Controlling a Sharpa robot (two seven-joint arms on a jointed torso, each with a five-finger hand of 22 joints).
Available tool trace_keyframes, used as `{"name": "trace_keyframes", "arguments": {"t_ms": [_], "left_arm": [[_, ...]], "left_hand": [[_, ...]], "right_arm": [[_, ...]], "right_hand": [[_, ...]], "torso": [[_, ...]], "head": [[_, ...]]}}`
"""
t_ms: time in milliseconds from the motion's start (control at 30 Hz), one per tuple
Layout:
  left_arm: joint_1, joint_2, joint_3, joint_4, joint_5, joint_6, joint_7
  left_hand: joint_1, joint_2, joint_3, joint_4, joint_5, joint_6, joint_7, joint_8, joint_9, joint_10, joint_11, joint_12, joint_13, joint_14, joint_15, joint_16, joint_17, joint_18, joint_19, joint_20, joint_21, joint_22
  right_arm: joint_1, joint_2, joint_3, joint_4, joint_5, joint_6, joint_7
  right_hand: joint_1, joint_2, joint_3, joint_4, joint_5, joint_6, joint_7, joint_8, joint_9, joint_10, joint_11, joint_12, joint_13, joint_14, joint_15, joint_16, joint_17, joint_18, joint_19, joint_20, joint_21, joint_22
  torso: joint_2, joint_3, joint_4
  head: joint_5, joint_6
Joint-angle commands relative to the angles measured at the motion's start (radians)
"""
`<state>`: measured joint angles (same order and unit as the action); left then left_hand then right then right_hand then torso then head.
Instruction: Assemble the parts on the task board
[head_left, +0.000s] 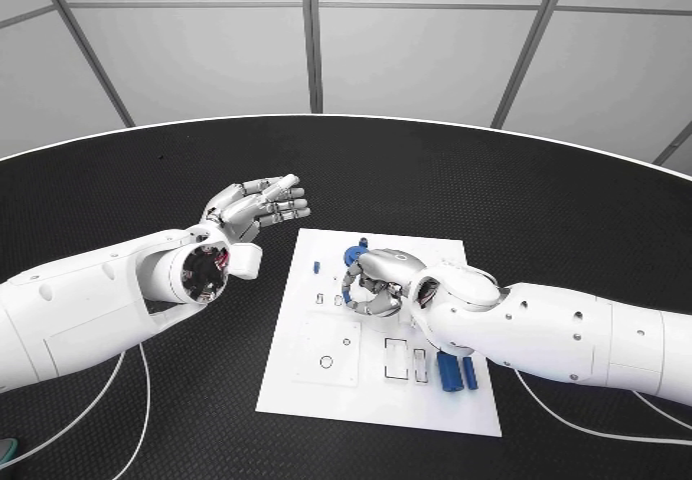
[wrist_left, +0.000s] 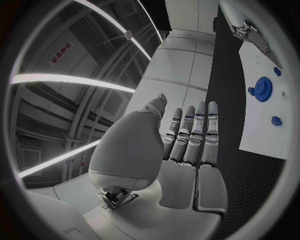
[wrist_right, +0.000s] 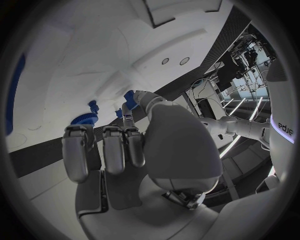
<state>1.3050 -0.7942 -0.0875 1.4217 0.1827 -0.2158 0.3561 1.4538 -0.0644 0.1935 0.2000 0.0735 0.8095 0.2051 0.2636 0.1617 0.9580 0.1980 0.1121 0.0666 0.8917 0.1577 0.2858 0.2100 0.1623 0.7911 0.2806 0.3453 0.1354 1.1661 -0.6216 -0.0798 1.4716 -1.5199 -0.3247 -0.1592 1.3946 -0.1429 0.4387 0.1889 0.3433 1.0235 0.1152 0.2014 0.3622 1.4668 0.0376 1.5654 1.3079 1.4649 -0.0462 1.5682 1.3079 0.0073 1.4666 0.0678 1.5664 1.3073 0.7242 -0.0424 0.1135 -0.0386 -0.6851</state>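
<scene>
Several blue pieces (head_left: 459, 372) lie loose on the board. The right hand (head_left: 378, 283) pinches a peg (wrist_right: 129, 99); the left hand (head_left: 257, 207) hovers open.

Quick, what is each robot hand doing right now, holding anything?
Left robot hand: open, raised beside the task board, holding nothing.
Right robot hand: over the task board, pinching a small blue part.

The flat white task board (head_left: 325, 370) looks smooth and matt; the small blue plastic gear (wrist_left: 262, 89) is matt; the black table (head_left: 476, 180) looks finely textured.
</scene>
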Motion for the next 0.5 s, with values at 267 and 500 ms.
{"name": "trace_keyframes", "arguments": {"t_ms": [267, 500], "left_arm": [[0.000, -0.004, 0.000, 0.002, 0.000, 0.000, -0.001], [0.000, -0.004, 0.000, 0.002, 0.000, 0.000, -0.001]], "left_hand": [[0.007, -0.004, 0.006, 0.002, 0.001, 0.007, 0.042, -0.005, -0.002, 0.005, -0.001, -0.008, -0.001, 0.007, 0.001, -0.005, 0.002, 0.020, 0.008, -0.001, 0.007, -0.001], [0.007, -0.004, 0.006, 0.002, 0.001, 0.007, 0.042, -0.005, -0.002, 0.005, -0.001, -0.008, -0.001, 0.007, 0.001, -0.005, 0.002, 0.020, 0.008, -0.001, 0.007, -0.001]], "right_arm": [[-0.003, 0.003, 0.000, -0.009, -0.014, -0.003, -0.007], [-0.007, 0.006, 0.000, -0.013, -0.018, 0.009, -0.011]], "right_hand": [[-0.008, 0.008, 0.004, -0.004, 0.004, 0.008, 0.000, 0.007, 0.025, 0.102, -0.001, 0.003, 0.261, 0.106, -0.002, 0.003, 0.263, -0.007, 0.104, -0.007, 0.004, 0.264], [-0.008, 0.008, 0.004, -0.004, 0.004, 0.008, 0.000, 0.007, 0.025, 0.102, -0.001, 0.003, 0.261, 0.106, -0.002, 0.003, 0.263, -0.007, 0.104, -0.007, 0.004, 0.264]], "torso": [[0.000, 0.0005, -0.0001], [0.000, 0.0006, -0.0005]], "head": [[0.001, -0.010], [0.004, -0.015]]}}
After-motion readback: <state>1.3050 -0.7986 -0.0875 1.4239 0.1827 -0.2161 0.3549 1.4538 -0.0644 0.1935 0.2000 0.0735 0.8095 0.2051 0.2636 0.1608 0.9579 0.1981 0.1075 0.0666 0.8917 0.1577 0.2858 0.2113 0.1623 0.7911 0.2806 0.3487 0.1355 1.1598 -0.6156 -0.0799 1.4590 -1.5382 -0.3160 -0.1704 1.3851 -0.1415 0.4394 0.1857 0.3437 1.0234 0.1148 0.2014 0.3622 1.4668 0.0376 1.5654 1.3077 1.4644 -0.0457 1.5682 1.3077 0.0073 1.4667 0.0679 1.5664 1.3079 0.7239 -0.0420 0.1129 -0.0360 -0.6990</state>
